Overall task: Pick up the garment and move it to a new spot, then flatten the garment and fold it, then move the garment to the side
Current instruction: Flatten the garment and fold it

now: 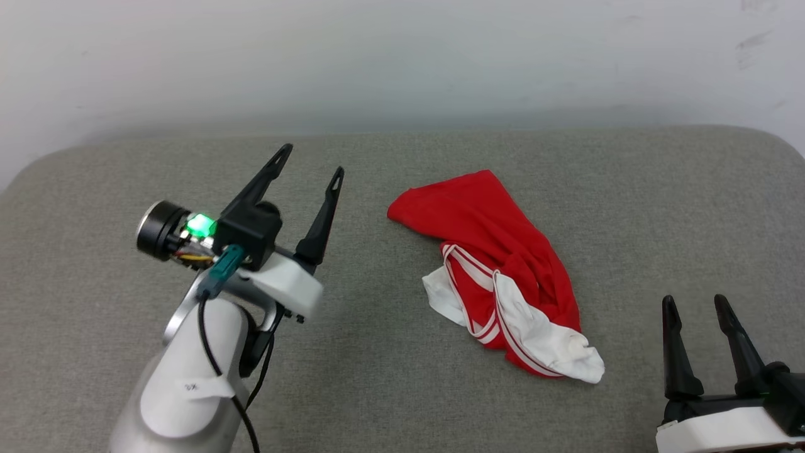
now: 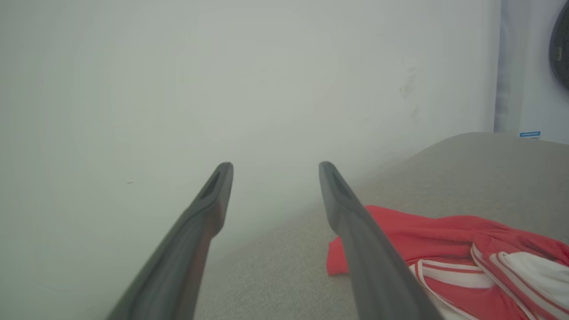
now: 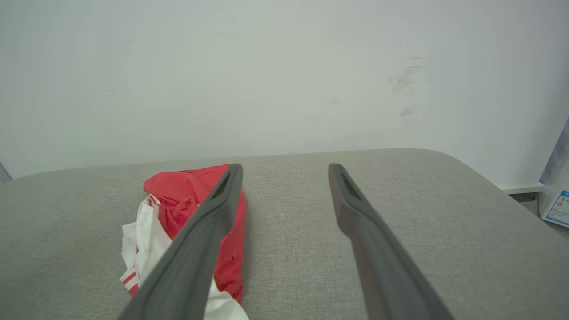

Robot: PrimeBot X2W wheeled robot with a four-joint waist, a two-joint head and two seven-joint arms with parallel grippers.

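Note:
The garment (image 1: 497, 251) lies crumpled in a heap on the grey padded surface, right of centre; it is red with white sleeves and red-and-white striped trim. My left gripper (image 1: 312, 165) hovers open to its left, well apart from the cloth, with nothing between its fingers. At the lower right my right gripper (image 1: 695, 302) stands open, just right of the garment's white end and not touching it. The left wrist view has the garment (image 2: 444, 240) low on the right beyond the open gripper (image 2: 275, 165). The right wrist view has the garment (image 3: 186, 195) left of the open gripper (image 3: 284, 166).
The grey padded surface (image 1: 402, 390) has rounded corners and ends at a pale wall (image 1: 402, 56) behind. Bare fabric stretches left of the garment and along the front. A white appliance with a blue label (image 2: 529, 134) stands past the right end.

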